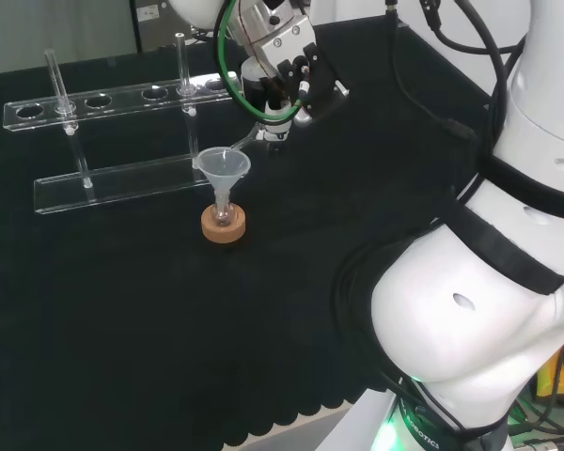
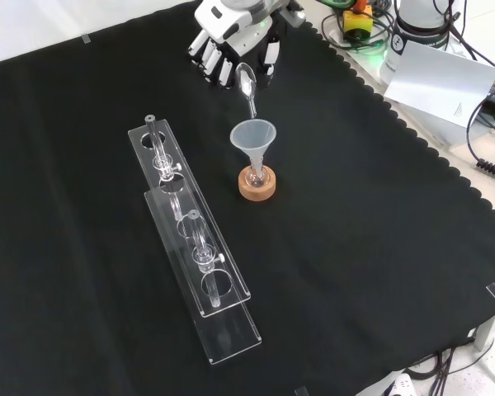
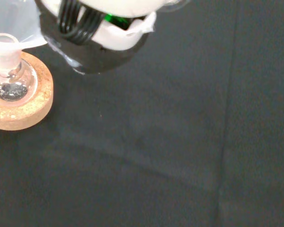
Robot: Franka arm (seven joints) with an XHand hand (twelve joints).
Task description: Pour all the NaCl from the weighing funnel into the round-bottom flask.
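A small round-bottom flask (image 2: 256, 175) stands on a cork ring (image 2: 256, 188) near the middle of the cloth, with a translucent plastic funnel (image 2: 253, 134) in its neck. The hand (image 2: 235, 45) hovers just beyond it in the front view, fingers curled on a clear glass weighing funnel (image 2: 247, 82). That funnel is tilted, and its thin spout points down into the plastic funnel's mouth. In the head view the hand (image 1: 280, 70) is up and right of the funnel (image 1: 223, 166) and flask (image 1: 224, 214). In the wrist view, greyish grains lie in the flask's (image 3: 9, 80) bottom, above the cork ring (image 3: 35, 106).
A clear acrylic rack (image 2: 190, 239) lies left of the flask in the front view, with upright glass tubes in it. In the head view the rack (image 1: 113, 178) is behind the flask. The cloth's scalloped edge (image 2: 429, 144) and cables lie at the front view's right.
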